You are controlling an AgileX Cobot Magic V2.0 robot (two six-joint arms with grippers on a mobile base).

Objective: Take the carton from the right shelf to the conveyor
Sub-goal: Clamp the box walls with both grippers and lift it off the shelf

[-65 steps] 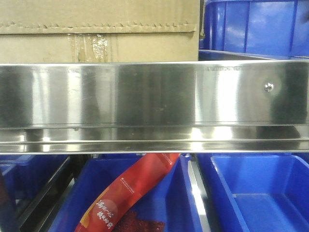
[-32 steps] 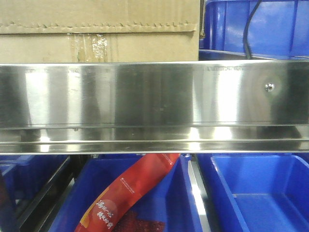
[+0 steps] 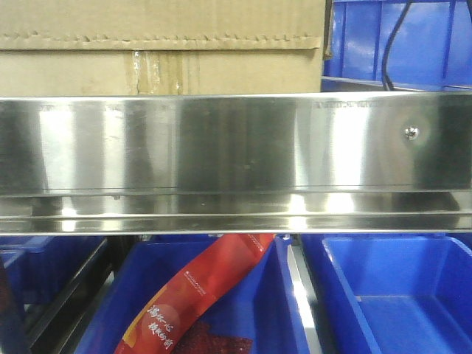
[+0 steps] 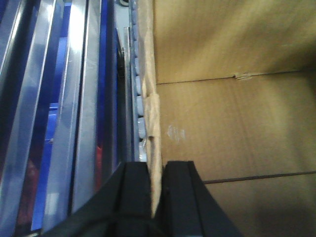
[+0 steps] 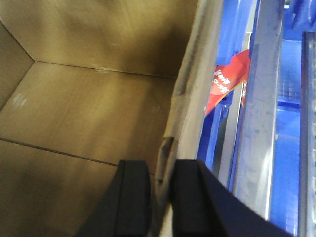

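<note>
Up close, both arms reach into the open top of the carton, which sits on the upper shelf behind its wide, shiny front rail; only the upper part of the box shows above the steel, with the serrated flap edge and a strip of tape on the seam. The left gripper points down over a wall of the box, one black finger inside the cardboard and the other outside, drawn narrow so the wall's edge is pinched between them. The right gripper stands the same way on a wall, its two fingers pressed close on either side of the cardboard rim. From each wrist view the bare brown inside of the box fills one side and the steel rails run along the other. A small screw head sits near the rail's right end. Beside the box, an upper blue bin has a dark cable hanging across it. Below the rail, lower blue bins stand side by side, and a red packet leans out of the middle one.
</note>
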